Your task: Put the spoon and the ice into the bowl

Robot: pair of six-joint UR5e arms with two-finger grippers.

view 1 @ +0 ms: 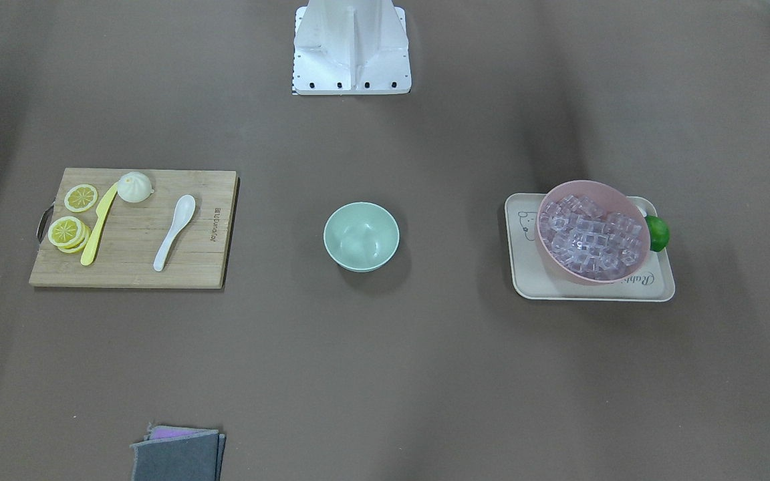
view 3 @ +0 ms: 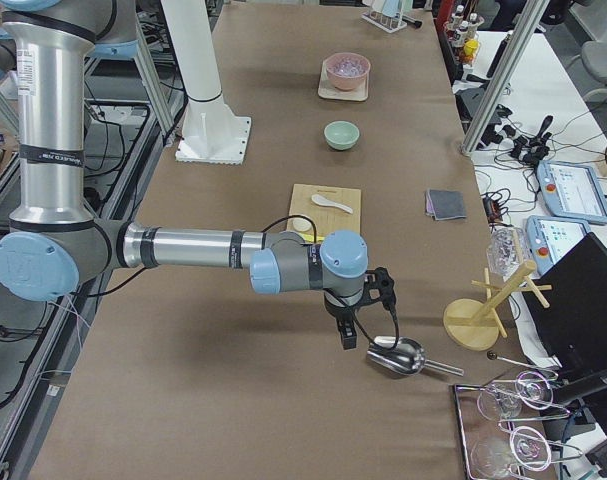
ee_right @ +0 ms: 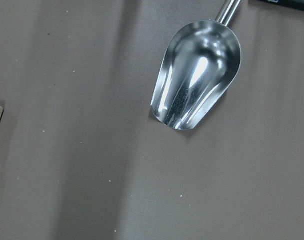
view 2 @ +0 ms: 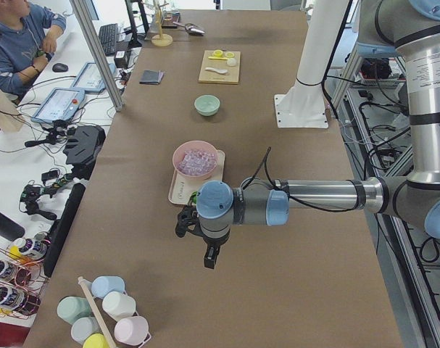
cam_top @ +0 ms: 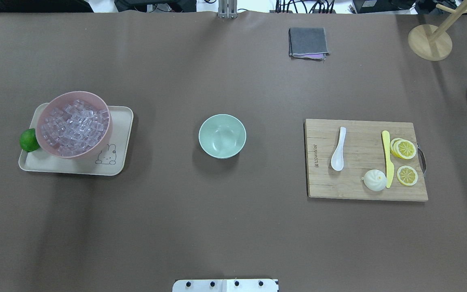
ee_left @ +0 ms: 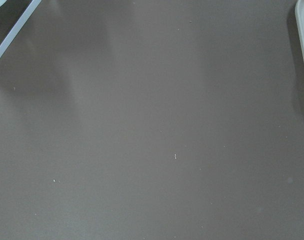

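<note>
The white spoon [view 1: 174,230] lies on a wooden cutting board [view 1: 204,267], also in the overhead view [cam_top: 338,149]. The mint-green bowl [view 1: 361,236] stands empty at the table's middle [cam_top: 222,136]. Several clear ice cubes [view 1: 591,234] fill a pink bowl [cam_top: 83,153]. My left gripper [view 2: 210,259] hangs over bare table beyond the pink bowl's end. My right gripper [view 3: 348,338] hangs beside a metal scoop [ee_right: 197,95], past the board. Both show only in side views; I cannot tell whether they are open or shut.
On the board lie a yellow knife [view 1: 99,227], lemon slices [view 1: 81,198] and a white bun [view 1: 135,186]. The pink bowl sits on a beige tray [view 1: 585,290] with a lime [view 1: 658,233]. A grey cloth [view 1: 178,457] and a wooden stand [cam_top: 429,41] are at the far edge.
</note>
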